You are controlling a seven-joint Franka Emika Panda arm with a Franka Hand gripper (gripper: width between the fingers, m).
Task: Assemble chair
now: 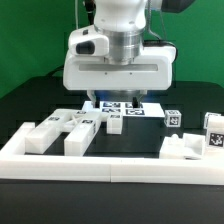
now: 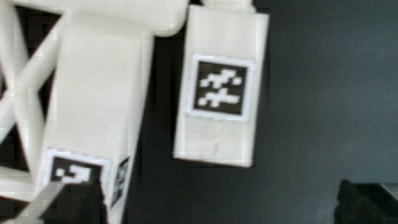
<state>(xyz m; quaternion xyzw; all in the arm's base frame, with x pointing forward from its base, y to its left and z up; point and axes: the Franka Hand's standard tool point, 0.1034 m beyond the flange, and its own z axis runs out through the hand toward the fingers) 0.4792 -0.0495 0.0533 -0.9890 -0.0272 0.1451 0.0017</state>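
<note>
Looks barely started: chair pieces (image 1: 78, 138) lie loose across the lower frame on the worktop (image 1: 140, 135), none visibly joined, with the tool (image 1: 118, 98) wide open and empty above a tagged block (image 2: 222, 95).

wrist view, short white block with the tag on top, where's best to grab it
Probably across the two long sides of the short block, mid-length, coming straight down: it lies flat on the black table, narrow, with parallel flanks. Mind the tight gap beside the longer piece.

Bright even light; soft, low-resolution blur
</note>
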